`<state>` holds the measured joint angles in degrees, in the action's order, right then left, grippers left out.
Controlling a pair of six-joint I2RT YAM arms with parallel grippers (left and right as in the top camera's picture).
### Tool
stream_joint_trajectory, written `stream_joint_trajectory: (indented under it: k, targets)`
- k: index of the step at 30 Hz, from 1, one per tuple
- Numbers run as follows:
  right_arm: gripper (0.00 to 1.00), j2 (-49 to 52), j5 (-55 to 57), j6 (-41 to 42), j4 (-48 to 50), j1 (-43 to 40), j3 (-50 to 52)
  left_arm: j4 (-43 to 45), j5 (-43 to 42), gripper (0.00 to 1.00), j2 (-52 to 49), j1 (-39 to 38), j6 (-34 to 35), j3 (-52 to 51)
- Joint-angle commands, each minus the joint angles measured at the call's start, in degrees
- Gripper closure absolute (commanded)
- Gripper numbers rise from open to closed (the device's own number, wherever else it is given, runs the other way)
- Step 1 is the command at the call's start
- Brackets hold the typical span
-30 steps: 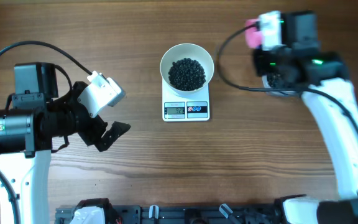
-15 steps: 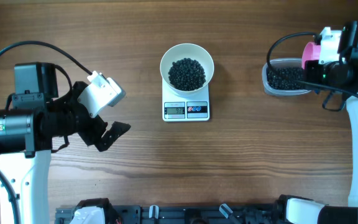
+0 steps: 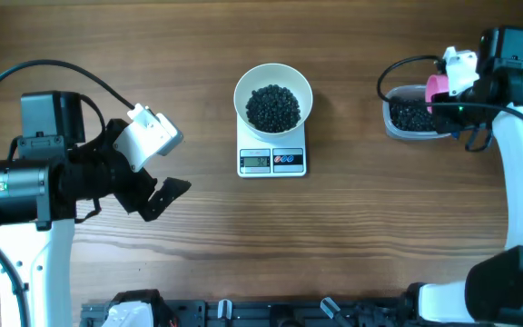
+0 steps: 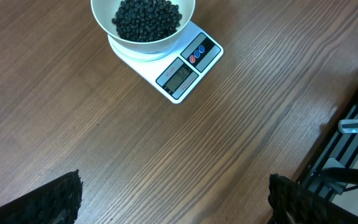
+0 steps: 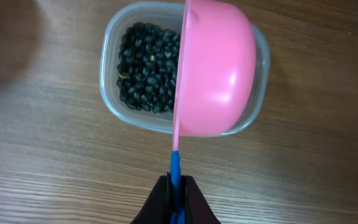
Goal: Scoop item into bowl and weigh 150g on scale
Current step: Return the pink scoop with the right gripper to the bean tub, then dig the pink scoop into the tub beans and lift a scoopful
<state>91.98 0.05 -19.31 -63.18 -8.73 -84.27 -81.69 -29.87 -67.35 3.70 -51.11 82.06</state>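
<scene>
The white bowl (image 3: 273, 91) holds a heap of small black grains, the item (image 3: 272, 106), and stands on the white scale (image 3: 272, 160), whose display faces the front. In the left wrist view the bowl (image 4: 143, 34), the item (image 4: 146, 18) and the scale (image 4: 182, 71) lie far ahead of my left gripper (image 4: 173, 196), which is open and empty over bare table. My right gripper (image 5: 177, 193) is shut on the blue handle of a pink scoop (image 5: 215, 78). The scoop is turned on its side above a clear tub (image 5: 114, 68) of more black grains (image 5: 145, 68) at the right (image 3: 411, 116).
A black rail with fixtures (image 3: 271, 313) runs along the table's front edge. The right arm's cable (image 3: 398, 68) loops above the clear tub. The left arm's body (image 3: 34, 182) stands at the left side of the wooden table (image 3: 334, 236).
The right arm swung right, away from the bowl, then came down a little, so the pink scoop now hangs over the clear tub. The left arm has not moved.
</scene>
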Motion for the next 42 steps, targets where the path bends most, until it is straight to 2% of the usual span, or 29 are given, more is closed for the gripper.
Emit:
stream_joint_trajectory:
  k: [1, 18, 25, 31, 36, 42]
  targets:
    - [0.96, 2.27, 0.33, -3.04, 0.2, -0.15, -0.46, -0.02, 0.11, 0.0, -0.15, -0.22, 0.55, -0.31]
    - [0.96, 10.62, 7.82, -2.67, 2.69, -0.13, -0.46, -0.02, 0.11, 0.0, -0.15, -0.22, 0.55, -0.31]
    - [0.96, 12.85, 16.7, -0.15, 4.02, -0.13, -0.46, -0.02, 0.11, 0.0, -0.15, -0.22, 0.55, -0.31]
    - [0.96, 15.74, 16.24, -0.26, 3.78, -0.07, -0.46, -0.02, 0.11, 0.0, -0.15, -0.22, 0.55, -0.31]
    - [0.96, 16.28, 8.13, -3.17, 3.3, 1.22, -0.46, -0.02, 0.11, 0.0, -0.15, -0.22, 0.57, -0.31]
    - [0.96, 16.24, 3.65, -3.21, 2.19, 1.53, -0.48, -0.02, 0.11, 0.0, -0.15, -0.22, 0.57, -0.31]
